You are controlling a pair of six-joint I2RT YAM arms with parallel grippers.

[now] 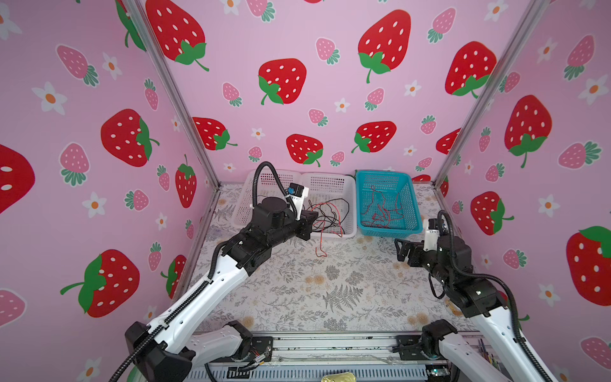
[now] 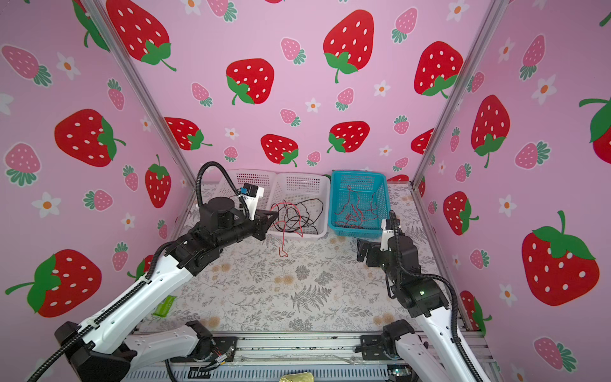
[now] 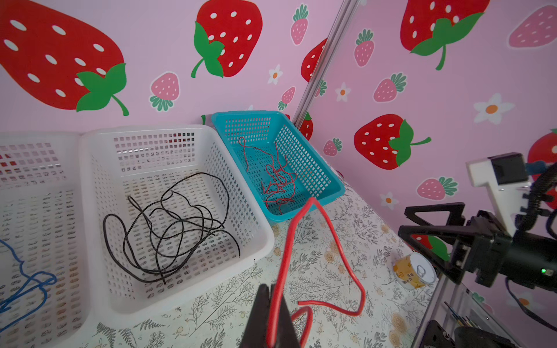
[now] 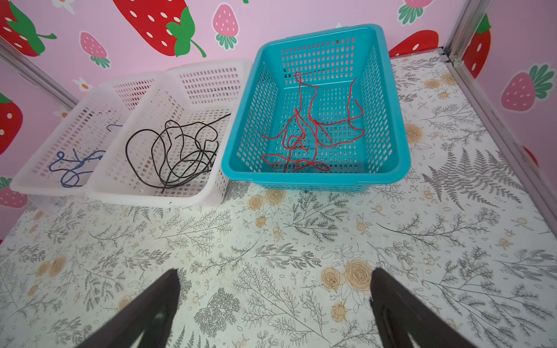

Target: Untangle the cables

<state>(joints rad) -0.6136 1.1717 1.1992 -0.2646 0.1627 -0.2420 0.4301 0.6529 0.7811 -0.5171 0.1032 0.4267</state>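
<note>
Over the flowered table, the light, bendy red cable is pinched partway along by the left gripper; the right gripper is spread wide.

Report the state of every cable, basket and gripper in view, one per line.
Left gripper, jaws shut on the single red cable.
The single red cable, pinched, the rest dangling loose.
Right gripper, jaws open, empty, over the table.
Black cables, loose heap in the middle white basket.
Thin red cables, lying loose in the blue basket.
Blue cable, lying in the end white basket.
</note>
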